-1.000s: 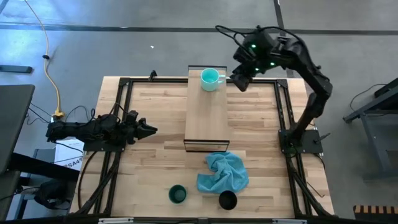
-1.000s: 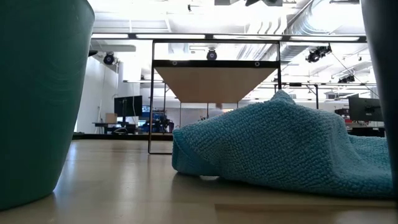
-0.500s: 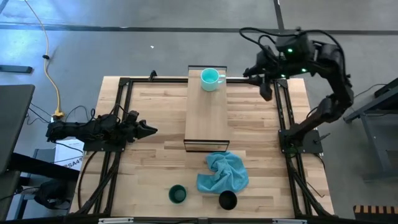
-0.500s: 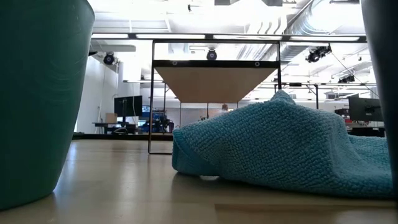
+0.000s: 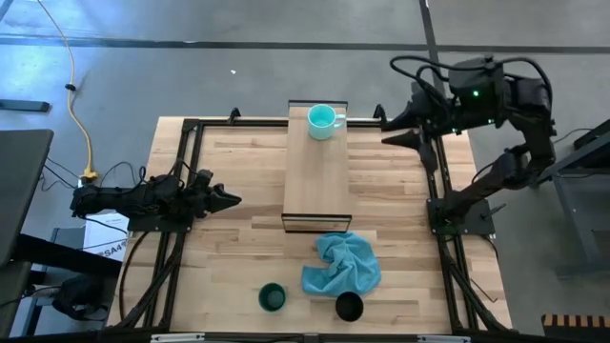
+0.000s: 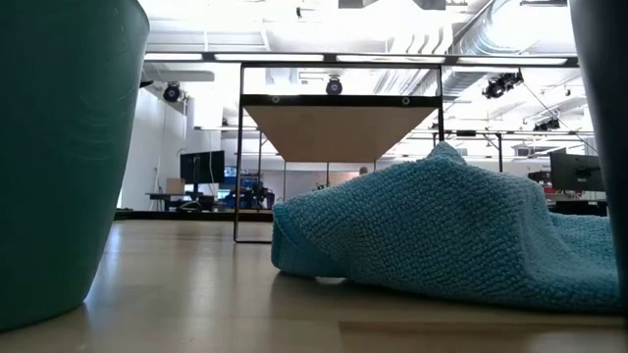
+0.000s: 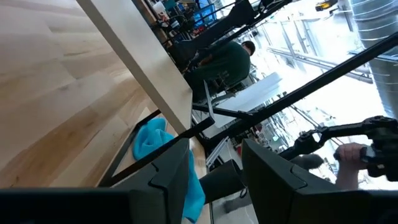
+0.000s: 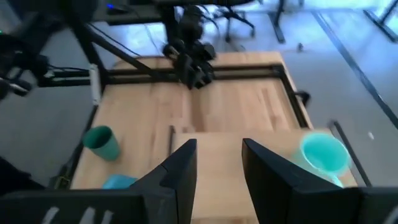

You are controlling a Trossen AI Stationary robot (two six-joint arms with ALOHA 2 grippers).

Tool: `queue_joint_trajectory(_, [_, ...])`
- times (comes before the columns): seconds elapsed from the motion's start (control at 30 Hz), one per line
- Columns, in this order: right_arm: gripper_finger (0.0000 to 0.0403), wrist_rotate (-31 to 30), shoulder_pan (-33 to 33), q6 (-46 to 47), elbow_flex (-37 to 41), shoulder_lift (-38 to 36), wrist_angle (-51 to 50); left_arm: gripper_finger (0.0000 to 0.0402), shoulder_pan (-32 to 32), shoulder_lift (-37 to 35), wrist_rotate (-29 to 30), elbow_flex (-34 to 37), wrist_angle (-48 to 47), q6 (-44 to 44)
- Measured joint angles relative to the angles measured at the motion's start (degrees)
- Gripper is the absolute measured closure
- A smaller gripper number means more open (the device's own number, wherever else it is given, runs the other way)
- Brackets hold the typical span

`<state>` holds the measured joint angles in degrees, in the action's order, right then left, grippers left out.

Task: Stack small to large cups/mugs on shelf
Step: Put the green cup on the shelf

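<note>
The light turquoise mug (image 5: pixel 324 121) stands upright on the far end of the shelf (image 5: pixel 317 176); it also shows in the right wrist view (image 8: pixel 323 155). The dark green cup (image 5: pixel 273 297) and the black cup (image 5: pixel 349 307) stand on the tabletop near its near edge, the black one just in front of the blue cloth and the green one off to the left. My right gripper (image 5: pixel 389 130) hangs open over the table's far right, well clear of the mug. My left gripper (image 5: pixel 229 199) waits open at the table's left.
The blue cloth (image 5: pixel 341 264) lies crumpled just in front of the shelf's near end. In the low view the green cup (image 6: pixel 59 147) and black cup (image 6: pixel 601 98) fill the edges, with the cloth (image 6: pixel 442 226) between. A dark frame (image 5: pixel 191 129) rims the tabletop.
My right gripper has drawn back from beside the turquoise mug toward the table's right edge and turned its fingers toward the table's left. The mug has stayed in place on the shelf's far end.
</note>
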<state>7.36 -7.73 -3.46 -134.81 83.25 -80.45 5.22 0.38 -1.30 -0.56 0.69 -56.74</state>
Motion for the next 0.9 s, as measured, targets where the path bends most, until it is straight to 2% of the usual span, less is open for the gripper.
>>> queue_joint_trajectory(0.13, [0.0283, -0.19, 3.34, -0.46, 3.89, -0.8, 8.5, 0.0266, 0.01, 0.0, 0.02, 0.0, 0.0, 3.34])
queue_joint_trajectory(0.3, [0.0283, -0.29, 5.93, -2.04, 15.66, -4.09, 21.46, 0.0266, 0.01, 0.0, -0.1, 0.0, 0.02, 3.84])
queue_joint_trajectory(0.57, [0.0283, 0.23, 7.03, -2.41, 44.36, -15.97, 43.18, 0.0266, 0.01, 0.02, -1.66, 0.0, 0.87, 3.8])
queue_joint_trajectory(0.77, [0.0283, 3.25, 8.93, -1.98, 66.29, -29.23, 64.89, 0.0266, -0.01, 0.02, -6.97, 0.0, 6.28, 1.13])
queue_joint_trajectory(0.9, [0.0283, 3.25, 10.75, -3.96, 77.99, -36.69, 80.63, 0.0266, -0.03, 0.0, -7.66, 0.0, 9.24, -0.38])
